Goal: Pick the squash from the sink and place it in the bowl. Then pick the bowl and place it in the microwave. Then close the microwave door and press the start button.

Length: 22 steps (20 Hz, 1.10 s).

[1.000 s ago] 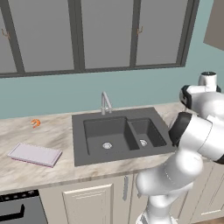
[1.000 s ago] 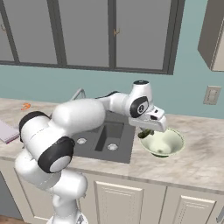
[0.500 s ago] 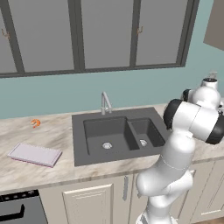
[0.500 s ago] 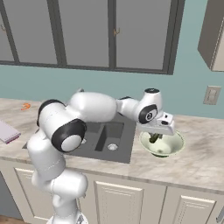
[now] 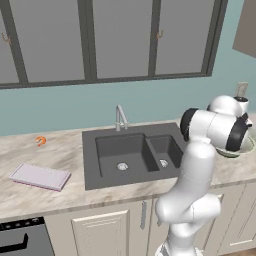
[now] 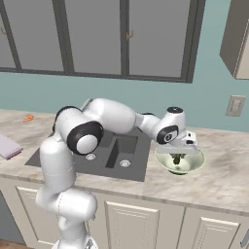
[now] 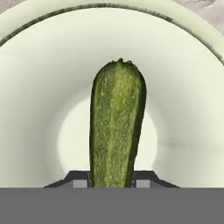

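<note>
Green squash (image 7: 116, 127) clamped in the gripper (image 6: 177, 159) shows close-up above the bowl (image 7: 39, 105).

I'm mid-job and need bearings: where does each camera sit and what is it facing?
Left base view: behind-left, facing the dark grey double-basin sink; white arm rises at right.
Right base view: behind-right, facing the sink and the pale greenish-white round bowl; arm reaches across.
Hand view: looks down into the bowl along the dark green elongated squash between the jaws.
Base views share sink and bowl.

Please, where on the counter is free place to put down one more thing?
Bare counter lies between the purple board and the sink, and right of the bowl toward the outlet. Over the bowl it is crowded: the gripper holds the squash there.
</note>
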Available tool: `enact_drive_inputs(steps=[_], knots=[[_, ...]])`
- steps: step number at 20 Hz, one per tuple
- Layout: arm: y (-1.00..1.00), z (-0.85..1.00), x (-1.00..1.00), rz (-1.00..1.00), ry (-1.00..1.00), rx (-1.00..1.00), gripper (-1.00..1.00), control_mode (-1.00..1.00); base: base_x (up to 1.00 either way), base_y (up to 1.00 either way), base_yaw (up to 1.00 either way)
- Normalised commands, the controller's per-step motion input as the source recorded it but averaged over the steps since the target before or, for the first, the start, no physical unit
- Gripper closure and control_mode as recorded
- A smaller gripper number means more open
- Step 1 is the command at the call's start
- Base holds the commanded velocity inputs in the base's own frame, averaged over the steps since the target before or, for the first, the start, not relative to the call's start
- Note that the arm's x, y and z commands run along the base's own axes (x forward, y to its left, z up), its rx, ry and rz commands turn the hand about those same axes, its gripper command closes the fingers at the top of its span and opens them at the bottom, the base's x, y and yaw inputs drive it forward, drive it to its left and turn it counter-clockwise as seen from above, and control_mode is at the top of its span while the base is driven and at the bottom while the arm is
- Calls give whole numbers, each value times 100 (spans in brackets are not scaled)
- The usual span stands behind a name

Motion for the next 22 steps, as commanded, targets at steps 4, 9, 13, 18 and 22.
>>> enact_drive_inputs(steps=[4, 9, 13, 18, 22], knots=[[-6, -31, 14, 13, 0, 0, 100, -100, 0, 0, 0], [0, -24, 3, 12, 0, 0, -100, -100, 0, 0, 0], [-2, 0, 0, 7, 0, 0, -100, -100, 0, 0, 0], [27, 68, -12, 2, -1, -5, -100, -100, 0, 0, 0], [68, 84, -63, 0, 0, -17, -100, -100, 0, 0, 0]])
